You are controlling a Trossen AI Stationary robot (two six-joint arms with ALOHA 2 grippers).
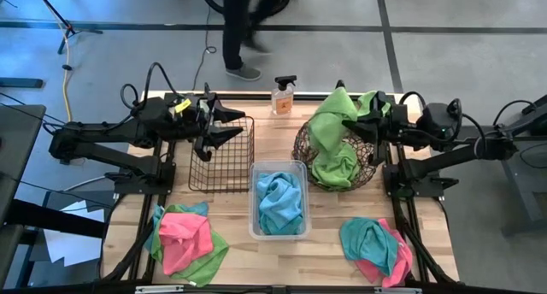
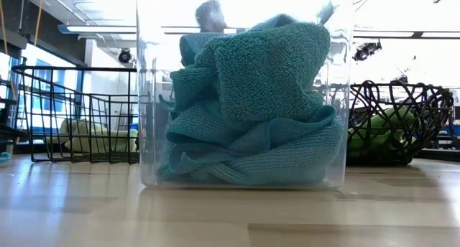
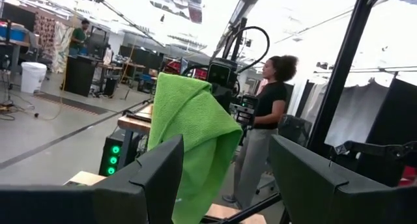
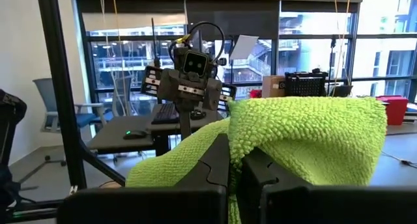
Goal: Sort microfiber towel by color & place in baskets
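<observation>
My right gripper (image 1: pixel 346 123) (image 4: pixel 236 155) is shut on a lime green towel (image 1: pixel 335 113) over the round dark woven basket (image 1: pixel 369 161), which holds more green cloth (image 1: pixel 335 164) (image 2: pixel 381 132). My left gripper (image 1: pixel 232 126) (image 3: pixel 225 152) is open and holds nothing above the far part of the black wire basket (image 1: pixel 220 166) (image 2: pixel 72 114). The clear tub (image 1: pixel 297 170) (image 2: pixel 147 96) between the baskets holds teal towels (image 1: pixel 279 200) (image 2: pixel 259 96). Mixed pink, teal and green towels lie in a pile near the left corner (image 1: pixel 184 241). A teal and pink pile lies near the right corner (image 1: pixel 376 247). My right gripper pinches a bunched part of the lime green towel (image 4: pixel 260 136) between its two fingers, coming level from the table's right side. The cloth billows up and over the fingertips (image 4: pixel 215 162) and is lifted above the woven basket. Whether its lower end touches the green cloth in the basket cannot be told.
A clear spray bottle (image 1: pixel 284 96) stands at the far edge between the two arms. A person (image 1: pixel 244 29) walks on the floor beyond the far edge; another person (image 3: pixel 270 113) shows in the left wrist view. Bare wood (image 1: pixel 320 234) lies between the tub and the two piles.
</observation>
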